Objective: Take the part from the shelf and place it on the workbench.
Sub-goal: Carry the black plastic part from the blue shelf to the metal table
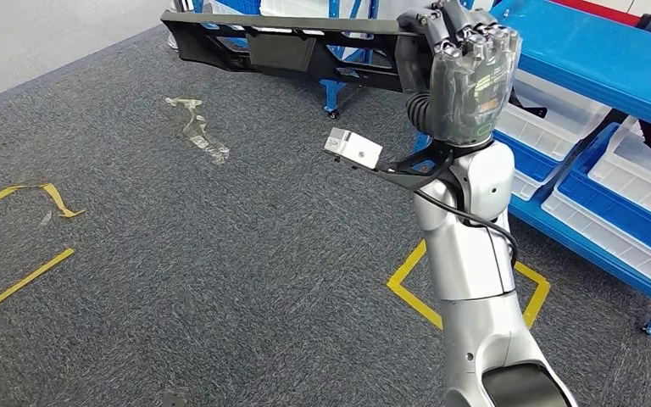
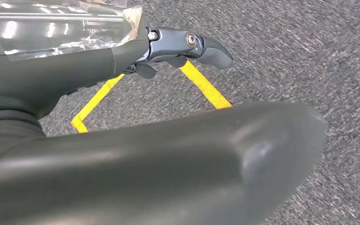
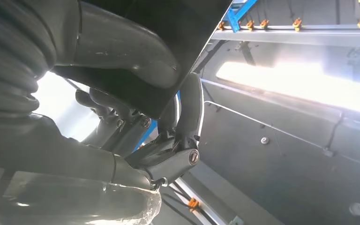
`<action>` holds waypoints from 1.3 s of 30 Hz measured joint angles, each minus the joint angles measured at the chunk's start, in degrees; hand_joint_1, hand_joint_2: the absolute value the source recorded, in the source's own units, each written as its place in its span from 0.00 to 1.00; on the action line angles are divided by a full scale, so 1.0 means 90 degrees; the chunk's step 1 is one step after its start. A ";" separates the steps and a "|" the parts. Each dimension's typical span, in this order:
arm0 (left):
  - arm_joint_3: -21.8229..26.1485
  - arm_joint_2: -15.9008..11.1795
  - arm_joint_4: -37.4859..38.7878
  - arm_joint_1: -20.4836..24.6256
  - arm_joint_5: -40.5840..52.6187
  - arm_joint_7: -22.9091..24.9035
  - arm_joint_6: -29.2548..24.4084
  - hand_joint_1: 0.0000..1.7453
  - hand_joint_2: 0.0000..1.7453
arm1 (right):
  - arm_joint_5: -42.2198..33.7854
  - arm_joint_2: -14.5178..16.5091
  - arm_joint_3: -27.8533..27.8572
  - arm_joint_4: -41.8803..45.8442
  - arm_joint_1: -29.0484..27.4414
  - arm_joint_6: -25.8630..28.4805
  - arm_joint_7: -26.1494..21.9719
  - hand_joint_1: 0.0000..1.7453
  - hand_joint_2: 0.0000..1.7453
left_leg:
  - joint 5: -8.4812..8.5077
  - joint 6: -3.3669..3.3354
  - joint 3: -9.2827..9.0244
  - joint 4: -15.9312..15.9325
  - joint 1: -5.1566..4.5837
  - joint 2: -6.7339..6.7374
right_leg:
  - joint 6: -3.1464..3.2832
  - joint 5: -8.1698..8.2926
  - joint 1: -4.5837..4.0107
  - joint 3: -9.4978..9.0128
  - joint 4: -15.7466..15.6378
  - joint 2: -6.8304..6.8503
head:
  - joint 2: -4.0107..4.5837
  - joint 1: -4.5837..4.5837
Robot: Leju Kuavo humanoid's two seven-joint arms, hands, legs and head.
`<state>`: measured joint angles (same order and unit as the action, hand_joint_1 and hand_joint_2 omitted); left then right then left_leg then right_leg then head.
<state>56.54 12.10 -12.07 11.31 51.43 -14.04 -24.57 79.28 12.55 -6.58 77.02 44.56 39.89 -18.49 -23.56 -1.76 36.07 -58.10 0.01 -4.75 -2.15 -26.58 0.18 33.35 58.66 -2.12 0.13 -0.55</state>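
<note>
A long black plastic part [image 1: 280, 47] hangs in the air across the top of the head view, stretching left from my right hand [image 1: 462, 55]. That hand is raised high and grips the part's right end. In the right wrist view its fingers [image 3: 187, 117] curl round the edge of the dark part [image 3: 168, 28]. My left hand [image 2: 136, 168] hangs over the grey carpet with its fingers [image 2: 192, 47] stretched out and nothing in it.
A blue shelf [image 1: 593, 51] with white bins [image 1: 636, 195] stands at the right, close beside my raised right arm. Yellow tape marks [image 1: 411, 292] lie on the grey carpet, more of them at the left [image 1: 17, 284]. A scrap of clear tape [image 1: 199, 127] lies further off.
</note>
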 joint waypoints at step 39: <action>0.0009 -0.0053 0.0000 -0.0151 -0.0109 -0.0118 -0.0130 0.00 0.00 | -0.0129 0.0228 0.0106 -0.0132 0.0003 0.0000 -0.0346 1.00 1.00 | 0.0028 -0.0061 -0.0105 0.0174 0.0060 0.0456 | 0.0022 -0.0674 0.0096 0.0831 0.1693 0.0268 | 0.0000 -0.0021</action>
<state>56.62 11.63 -12.07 9.95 50.45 -15.10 -25.74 78.12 14.61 -5.62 75.84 44.58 39.89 -21.60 -23.31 -2.31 35.12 -56.53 0.55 -0.65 -1.95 -32.64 1.04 40.83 73.89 0.30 0.13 -0.74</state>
